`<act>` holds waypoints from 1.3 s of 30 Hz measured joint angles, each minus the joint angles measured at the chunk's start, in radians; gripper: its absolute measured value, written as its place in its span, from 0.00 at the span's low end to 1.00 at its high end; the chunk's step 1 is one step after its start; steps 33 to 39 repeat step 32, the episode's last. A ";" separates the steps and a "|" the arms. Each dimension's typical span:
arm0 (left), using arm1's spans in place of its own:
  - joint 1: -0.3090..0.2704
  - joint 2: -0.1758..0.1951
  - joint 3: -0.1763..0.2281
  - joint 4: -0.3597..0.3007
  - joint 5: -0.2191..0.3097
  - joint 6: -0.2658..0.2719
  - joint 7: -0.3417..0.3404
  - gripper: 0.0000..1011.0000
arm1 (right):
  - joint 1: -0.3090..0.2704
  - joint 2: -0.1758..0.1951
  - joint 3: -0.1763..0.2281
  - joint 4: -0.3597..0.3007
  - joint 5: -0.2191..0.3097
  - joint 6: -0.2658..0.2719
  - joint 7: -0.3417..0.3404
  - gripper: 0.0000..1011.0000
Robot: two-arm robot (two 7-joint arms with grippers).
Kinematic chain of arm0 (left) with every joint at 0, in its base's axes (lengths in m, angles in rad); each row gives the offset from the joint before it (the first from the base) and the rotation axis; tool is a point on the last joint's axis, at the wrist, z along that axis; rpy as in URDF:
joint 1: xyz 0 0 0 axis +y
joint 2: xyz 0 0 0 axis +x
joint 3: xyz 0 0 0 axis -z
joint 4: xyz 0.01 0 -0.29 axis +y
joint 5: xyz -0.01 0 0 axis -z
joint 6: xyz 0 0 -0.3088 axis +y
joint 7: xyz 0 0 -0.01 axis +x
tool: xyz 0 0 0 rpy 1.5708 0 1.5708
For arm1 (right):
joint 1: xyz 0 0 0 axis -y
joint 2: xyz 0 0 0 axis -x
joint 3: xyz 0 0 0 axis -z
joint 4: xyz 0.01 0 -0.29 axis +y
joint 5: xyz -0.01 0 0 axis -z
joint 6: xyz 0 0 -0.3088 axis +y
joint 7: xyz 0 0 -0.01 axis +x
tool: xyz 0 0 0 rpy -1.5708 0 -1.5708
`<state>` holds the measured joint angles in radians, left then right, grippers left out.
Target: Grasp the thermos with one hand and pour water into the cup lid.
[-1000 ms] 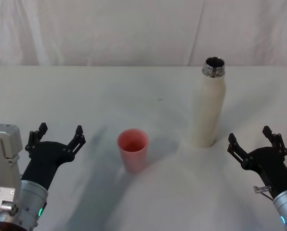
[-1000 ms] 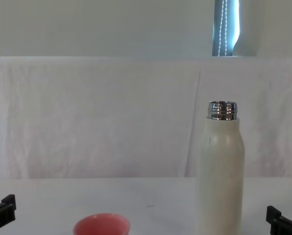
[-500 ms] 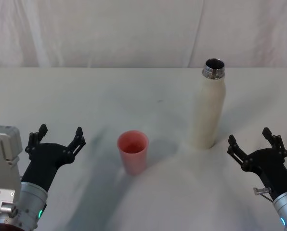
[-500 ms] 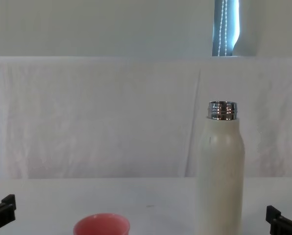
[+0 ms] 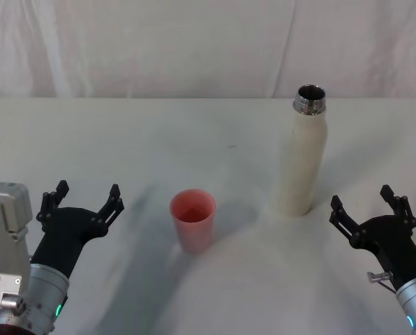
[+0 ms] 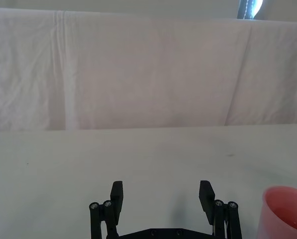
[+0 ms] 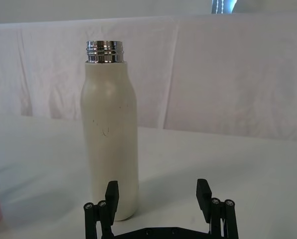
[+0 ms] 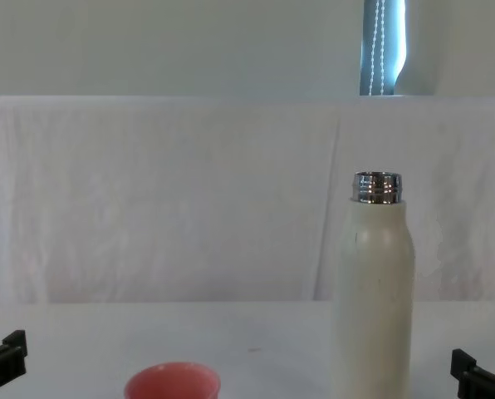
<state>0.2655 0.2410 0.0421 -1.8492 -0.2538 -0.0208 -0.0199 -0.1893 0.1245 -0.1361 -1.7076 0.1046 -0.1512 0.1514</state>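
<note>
**Thermos upright, both grippers open and apart from it**

We take the thermos (image 5: 303, 155) as our landmark. It stands upright on the white table (image 5: 194, 139), cap off, its steel neck open at the top; in the right wrist view the cream body (image 7: 110, 144) shows a few faint scuffs below the threaded collar.

The cup lid (image 5: 192, 218) sits upright on the table to the left of the thermos and a little nearer to us, well apart from it. We see its pink rim again in the chest view (image 8: 172, 384), low beside the tall bottle (image 8: 374, 299).

Our right gripper (image 5: 368, 201) hovers just to the right of the thermos and nearer to us than its base, not touching it. Its jaws stand wide with nothing between them; the right wrist view (image 7: 158, 191) shows the bottle just beyond one finger.

Our left gripper (image 5: 82, 197) lies far to the left of the thermos, beyond the cup lid, also with jaws wide and empty. In the left wrist view (image 6: 161, 191) the cup lid (image 6: 284, 211) stands off to one side of the fingers, apart from them.

A white cloth backdrop (image 5: 159, 45) hangs behind the thermos at the table's far edge.
</note>
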 joint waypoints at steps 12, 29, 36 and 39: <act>0.000 0.000 0.000 0.000 0.000 0.000 0.000 0.99 | 0.000 0.000 0.000 0.000 0.000 0.000 0.000 0.99; 0.000 0.000 0.000 0.000 0.000 0.000 0.000 0.99 | 0.000 0.000 0.000 0.000 0.000 0.000 0.000 0.99; 0.000 0.000 0.000 0.000 0.000 0.000 0.000 0.99 | 0.000 0.000 0.000 0.000 0.000 0.000 0.000 0.99; 0.000 0.000 0.000 0.000 0.000 0.000 0.000 0.99 | 0.000 0.000 0.000 0.000 0.000 0.000 0.000 0.99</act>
